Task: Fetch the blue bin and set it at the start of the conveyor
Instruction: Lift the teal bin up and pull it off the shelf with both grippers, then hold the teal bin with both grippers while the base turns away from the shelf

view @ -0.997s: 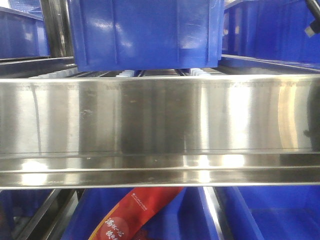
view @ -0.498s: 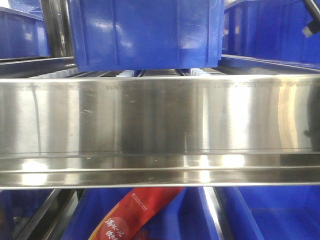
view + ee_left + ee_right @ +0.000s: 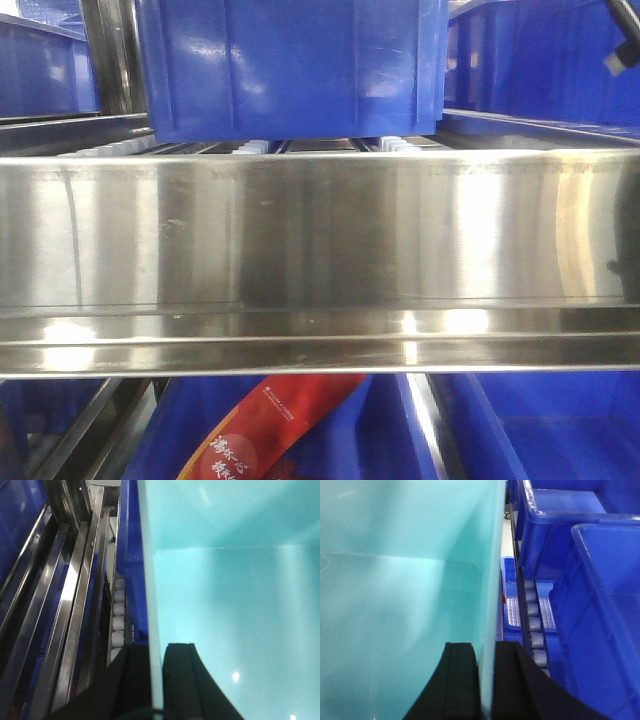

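A: Moved since a second ago?
B: Almost nothing. Front view: broad brushed-steel shelf rail (image 3: 320, 240) and dark royal-blue ribbed plastic crate (image 3: 290, 70) above it, same spots as before. Only small dark piece (image 3: 622, 50) at top right corner shifted slightly.
A: Bin?
B: Large pale turquoise smooth-walled plastic bin (image 3: 235, 610) filling both wrist views, pinched at two opposite walls. Left gripper (image 3: 156, 652) clamped on thin left wall, one black finger (image 3: 182, 680) inside, the other outside. Right gripper (image 3: 486, 652) clamped likewise on right wall, black fingers (image 3: 460, 680) straddling the rim.
A: Surroundings?
B: Left of bin: royal-blue plastic wall (image 3: 131, 555) just beside, then row of white rollers (image 3: 118, 615) and long steel rails (image 3: 70, 605) running far. Right of bin: second roller row (image 3: 532, 625), then two deep-blue open crates (image 3: 600, 610). Under shelf rail, near: red packet with white lettering (image 3: 265, 425) among blue crates.
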`<state>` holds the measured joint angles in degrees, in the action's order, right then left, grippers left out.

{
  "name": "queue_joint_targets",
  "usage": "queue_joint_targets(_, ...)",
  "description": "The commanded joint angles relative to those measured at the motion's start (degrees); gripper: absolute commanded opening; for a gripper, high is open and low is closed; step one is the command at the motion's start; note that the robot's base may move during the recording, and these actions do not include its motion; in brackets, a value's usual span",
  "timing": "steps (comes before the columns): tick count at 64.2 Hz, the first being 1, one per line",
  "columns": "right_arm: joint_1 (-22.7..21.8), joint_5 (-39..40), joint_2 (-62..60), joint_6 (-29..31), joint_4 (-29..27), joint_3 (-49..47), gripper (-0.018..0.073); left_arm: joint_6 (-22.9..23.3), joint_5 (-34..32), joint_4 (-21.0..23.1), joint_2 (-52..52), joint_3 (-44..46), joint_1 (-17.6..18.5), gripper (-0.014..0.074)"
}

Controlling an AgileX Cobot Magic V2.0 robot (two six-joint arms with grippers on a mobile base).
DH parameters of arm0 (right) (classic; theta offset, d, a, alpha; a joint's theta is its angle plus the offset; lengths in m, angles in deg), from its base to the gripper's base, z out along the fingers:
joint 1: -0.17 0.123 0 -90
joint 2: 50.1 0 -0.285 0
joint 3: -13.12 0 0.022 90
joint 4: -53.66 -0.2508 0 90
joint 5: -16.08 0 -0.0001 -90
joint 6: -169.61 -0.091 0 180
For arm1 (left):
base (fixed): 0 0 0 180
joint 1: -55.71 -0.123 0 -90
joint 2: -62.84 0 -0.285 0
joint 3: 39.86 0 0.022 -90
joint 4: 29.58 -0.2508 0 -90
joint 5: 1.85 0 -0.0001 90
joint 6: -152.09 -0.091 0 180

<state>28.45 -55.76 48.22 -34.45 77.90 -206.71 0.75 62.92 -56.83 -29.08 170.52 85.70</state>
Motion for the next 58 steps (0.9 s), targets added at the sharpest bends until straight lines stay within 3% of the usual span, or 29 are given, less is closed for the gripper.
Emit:
queue_joint_targets(1,0.5,3.8,-0.4,1.1,0.0,-0.7,-0.0166,-0.4,-2.8,1.0,0.8,0.7,0.6,-0.0111)
queue_joint_targets(58,0.5,4.2,-0.4,1.1,0.0,-0.7,-0.0166,-0.4,-2.8,1.0,0.8,0.7,0.6,-0.0111)
